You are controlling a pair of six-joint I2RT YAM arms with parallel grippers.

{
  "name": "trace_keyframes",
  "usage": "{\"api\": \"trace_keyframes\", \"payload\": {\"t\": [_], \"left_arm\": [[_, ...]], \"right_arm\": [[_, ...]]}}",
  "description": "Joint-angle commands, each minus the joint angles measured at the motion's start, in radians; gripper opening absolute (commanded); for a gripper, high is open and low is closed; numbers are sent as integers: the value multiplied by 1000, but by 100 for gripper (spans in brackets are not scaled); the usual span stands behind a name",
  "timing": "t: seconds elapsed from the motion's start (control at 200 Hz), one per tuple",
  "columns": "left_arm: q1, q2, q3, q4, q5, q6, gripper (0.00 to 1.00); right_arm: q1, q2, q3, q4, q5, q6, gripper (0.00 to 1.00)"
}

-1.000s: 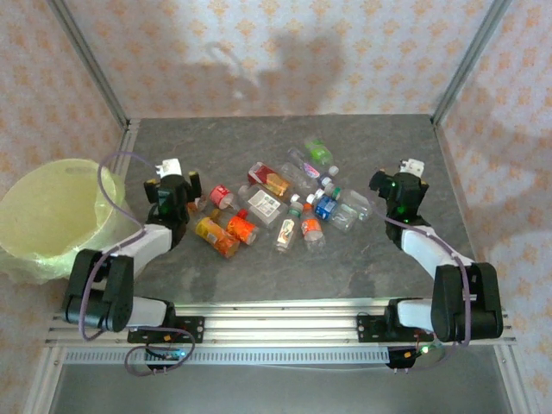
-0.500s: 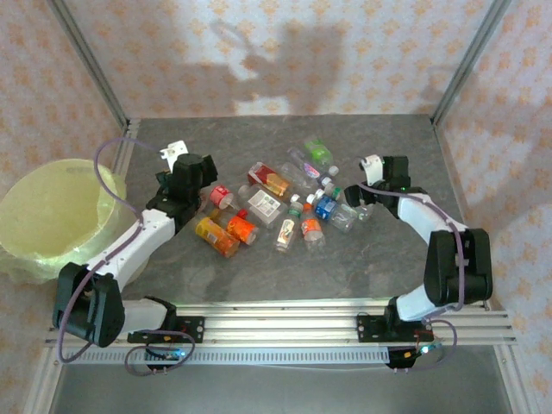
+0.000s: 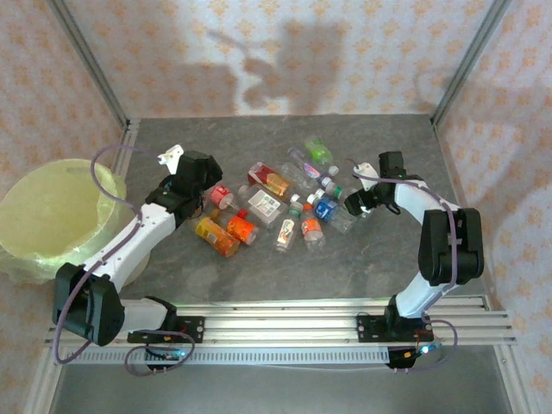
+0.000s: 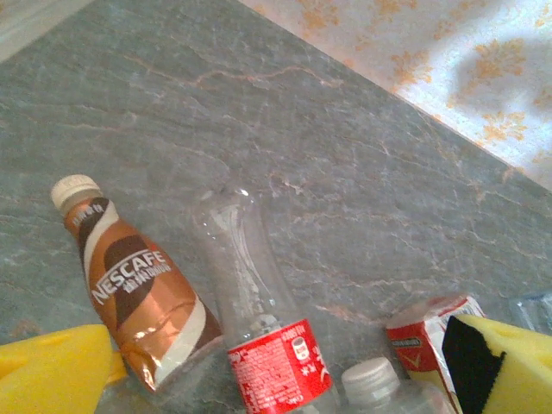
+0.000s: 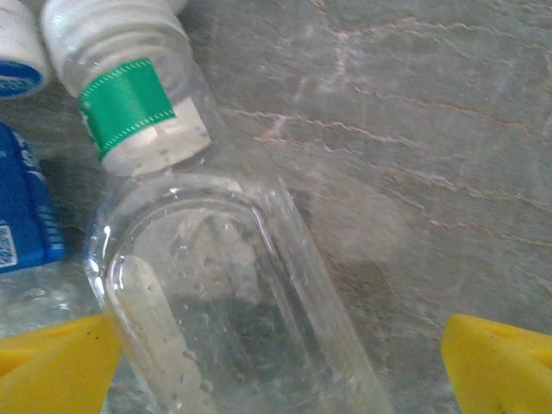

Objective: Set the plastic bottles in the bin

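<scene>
Judging by the layout, the task is barely begun: the plastic bottles lie clustered mid-way across the surface, well apart from the bin at its left, while the left end effector hangs wide open and empty over a red-labelled bottle and the right end effector stands open astride a clear bottle, gripping nothing

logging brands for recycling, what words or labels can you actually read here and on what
"NESCAFE": white letters on the brown bottle, left wrist view.
Red-label bottle: small white print, too blurred to read.
Red-and-white label beside it: print too blurred to read.
Blue-label bottle, right wrist view: a square code and small print, unreadable.
Top view: all labels too small to read.
</scene>
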Motion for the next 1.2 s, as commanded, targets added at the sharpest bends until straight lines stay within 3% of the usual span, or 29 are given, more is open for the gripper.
{"api": "trace_keyframes", "payload": {"t": [0.0,0.08,0.445,0.505,0.611,0.706,0.871,0.986,1.191], "left_arm": [[-5,16,32,-14,55,-14,100],[-10,43,39,24,94,-20,100],[-100,171,150,59,149,21,100],[-111,169,147,75,145,32,100],[-118,173,157,83,161,44,100],[-125,175,162,123,223,64,100],[-147,188,153,261,364,45,100],[-176,240,159,394,480,-29,100],[-233,307,201,557,585,-104,100]], "right_arm": [[-22,10,-5,-19,53,-17,93],[-27,16,-4,-43,30,-24,88],[-12,33,-43,43,44,-120,89],[-12,22,-64,62,57,-134,86],[-14,-2,-86,76,75,-157,70],[-7,-58,-98,64,74,-164,68],[17,-214,-129,130,131,-91,54],[22,-264,-106,151,135,-5,52],[57,-410,-211,409,-46,249,49]]}}
